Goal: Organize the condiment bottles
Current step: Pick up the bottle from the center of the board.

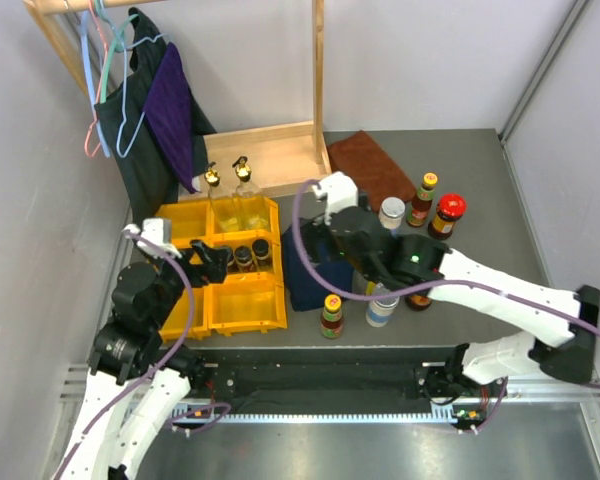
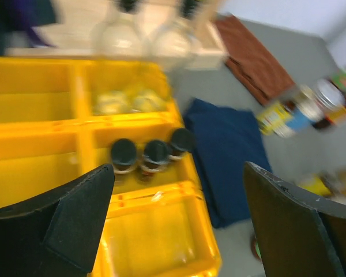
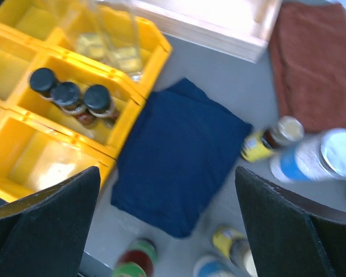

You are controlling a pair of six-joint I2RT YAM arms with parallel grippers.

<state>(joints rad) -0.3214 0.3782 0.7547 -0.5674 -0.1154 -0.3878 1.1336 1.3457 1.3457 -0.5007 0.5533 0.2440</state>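
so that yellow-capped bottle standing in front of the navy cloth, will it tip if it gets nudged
Probably. The yellow-capped bottle stands upright and looks tall and narrow, so a push near the cap would likely topple it. It looks round, so once down it may roll. It seems to be glass, so probably rigid, smooth to grip and breakable.

Bright, even, diffuse light with soft shadows is noted; the top view is sharp, whereas both wrist views are motion-blurred, the clear bottles (image 2: 141, 37) far beyond the left claw (image 2: 179, 173) smeared most.
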